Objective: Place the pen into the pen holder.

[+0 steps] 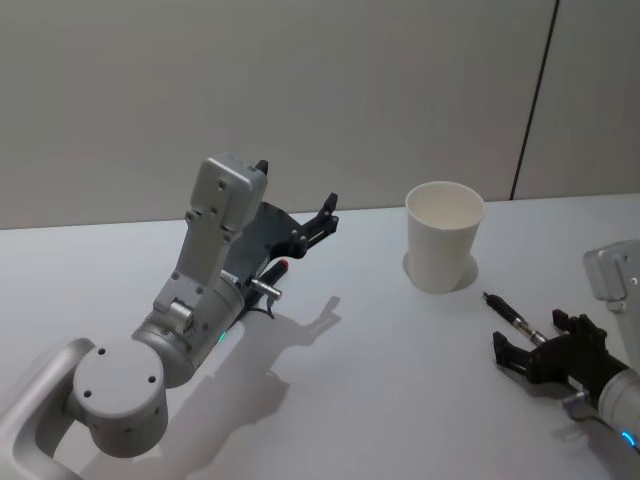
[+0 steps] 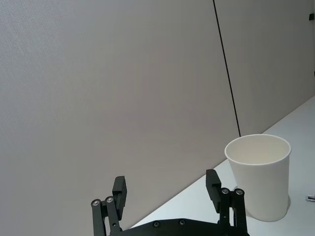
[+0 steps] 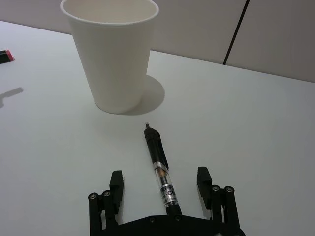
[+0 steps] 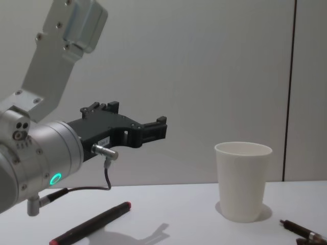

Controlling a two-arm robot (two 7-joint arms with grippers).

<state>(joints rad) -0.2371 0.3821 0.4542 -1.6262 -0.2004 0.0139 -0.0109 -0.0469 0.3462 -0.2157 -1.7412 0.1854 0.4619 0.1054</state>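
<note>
The pen holder, a plain white paper cup [image 1: 444, 237] [image 3: 115, 54] [image 4: 242, 181] [image 2: 260, 174], stands upright on the white table, right of centre. A black pen [image 1: 512, 318] [image 3: 160, 164] [image 4: 301, 230] with a clear barrel lies flat on the table just in front of the cup, its clicker end pointing toward it. My right gripper [image 1: 530, 345] [image 3: 159, 178] is low over the pen's writing end, open, one finger on each side and not touching it. Raised above the table at left, my left gripper [image 1: 320, 215] [image 4: 153, 130] [image 2: 166, 186] is open and holds nothing.
A second, dark pen with a red end [image 4: 92, 222] [image 1: 283, 265] lies on the table below the left arm; its red end [image 3: 5, 56] shows in the right wrist view. A grey wall [image 1: 300, 90] runs behind the table.
</note>
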